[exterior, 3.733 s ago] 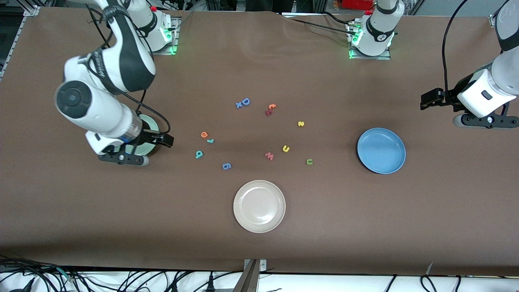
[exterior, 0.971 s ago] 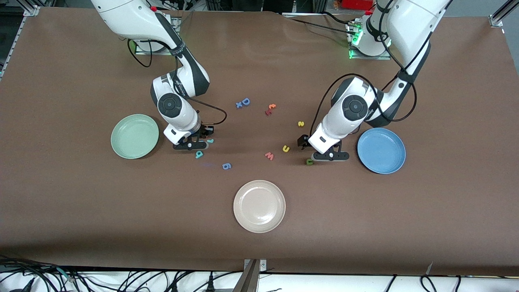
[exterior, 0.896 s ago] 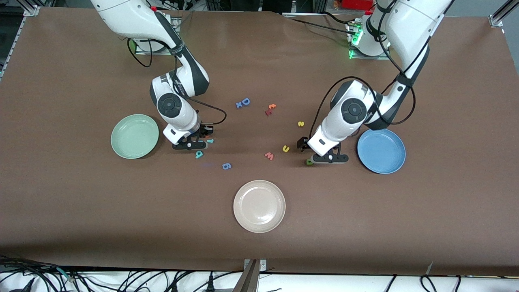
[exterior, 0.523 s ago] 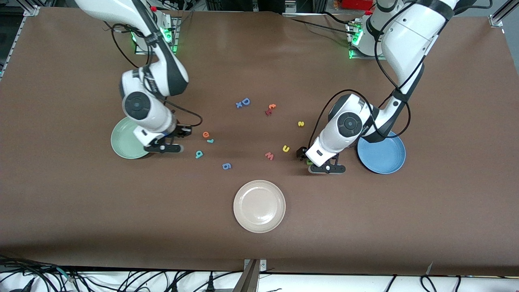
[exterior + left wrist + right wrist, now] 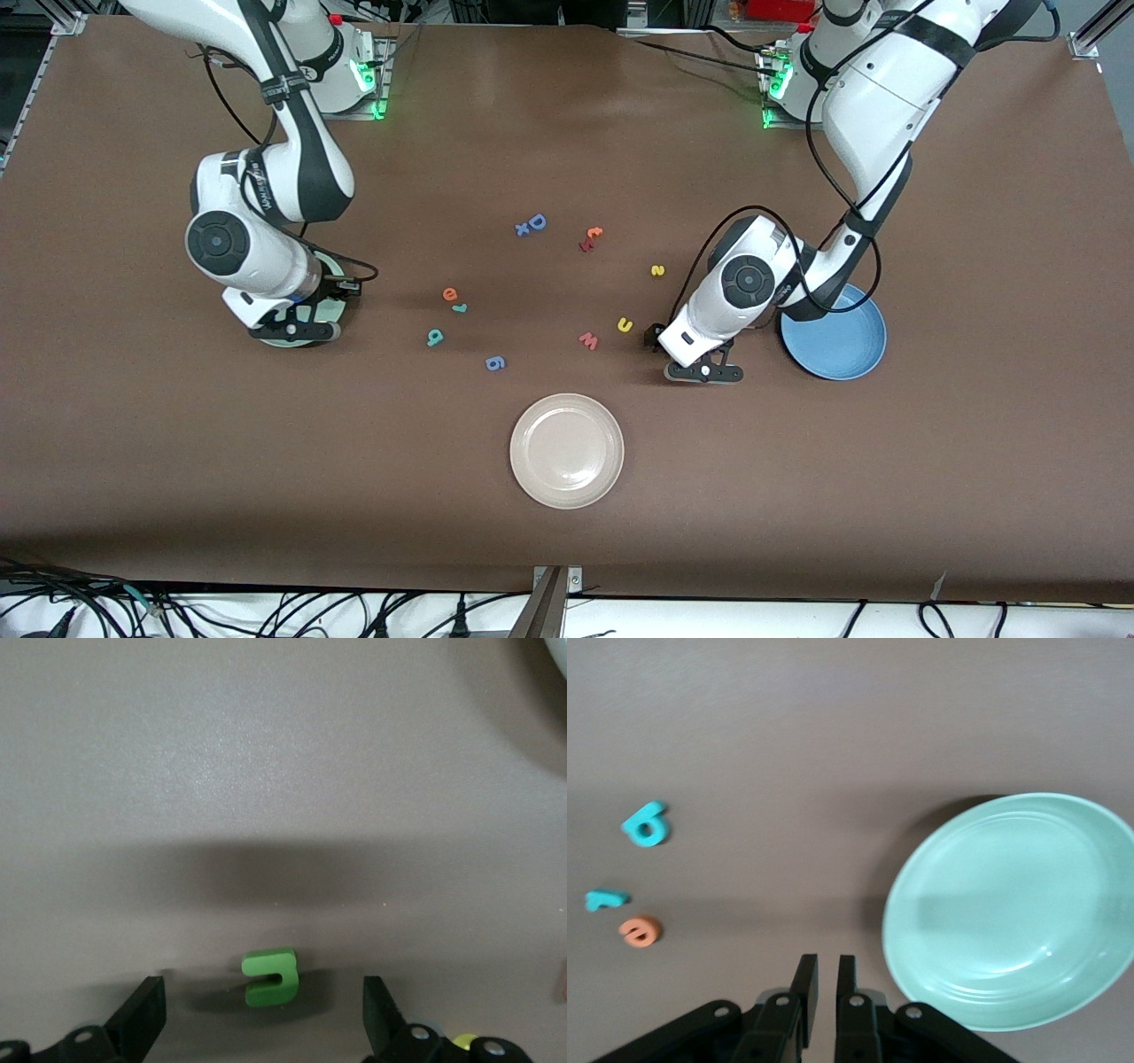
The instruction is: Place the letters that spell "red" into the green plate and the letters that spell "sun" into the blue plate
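1. Pincers first: the left pincer (image 5: 263,1014) is spread wide and low over the desk (image 5: 567,549), with the green "n" (image 5: 271,977) lying flat between its fingers (image 5: 146,1017), not gripped
2. That spot is just beside the blue plate (image 5: 846,359), toward the right arm's end; the plate is seen empty where it isn't covered by the arm
3. Right pincer (image 5: 822,988) is pinched nearly shut on nothing, held by the rim of the green plate (image 5: 1010,908), which is empty
4. Orange "e" (image 5: 449,293), teal "r" (image 5: 459,307) and teal "d" (image 5: 434,337) are clustered on the desk near the green plate
5. Yellow "s" (image 5: 656,270) and yellow "u" (image 5: 625,325) are left on the desk too, near the left arm
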